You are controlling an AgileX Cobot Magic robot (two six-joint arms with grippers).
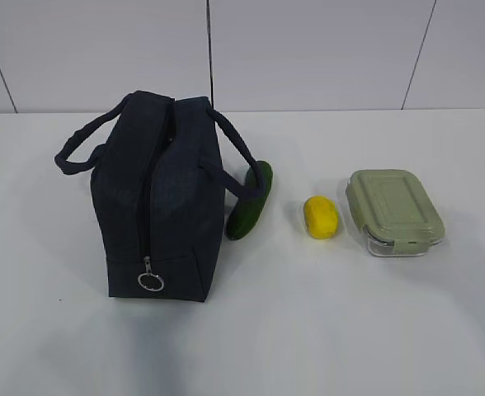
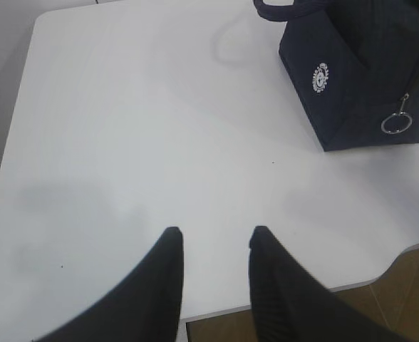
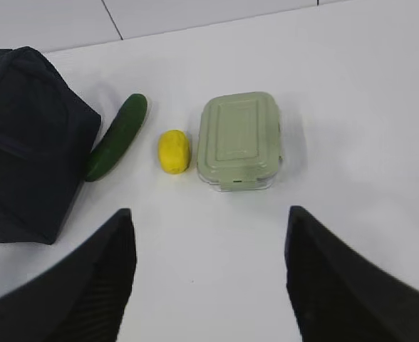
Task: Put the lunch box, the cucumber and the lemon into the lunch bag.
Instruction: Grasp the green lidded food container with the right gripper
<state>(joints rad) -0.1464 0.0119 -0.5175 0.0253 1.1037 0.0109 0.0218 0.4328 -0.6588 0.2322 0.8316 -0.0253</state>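
Observation:
The navy lunch bag (image 1: 162, 198) stands on the white table, left of centre, its zipper open with the silver ring pull (image 1: 150, 281) at the near end. The dark green cucumber (image 1: 251, 200) lies against the bag's right side. The yellow lemon (image 1: 321, 216) lies right of it, then the lunch box (image 1: 395, 211) with its sage-green lid. The right wrist view shows the bag (image 3: 24, 142), cucumber (image 3: 117, 137), lemon (image 3: 174, 151) and lunch box (image 3: 239, 140). My right gripper (image 3: 209, 217) is open wide and empty, short of them. My left gripper (image 2: 215, 239) is open and empty, near the table's front edge, left of the bag (image 2: 359, 78).
A white tiled wall (image 1: 308, 49) rises behind the table. The table's front edge (image 2: 288, 298) and a brown floor show below my left gripper. Neither arm shows in the exterior view.

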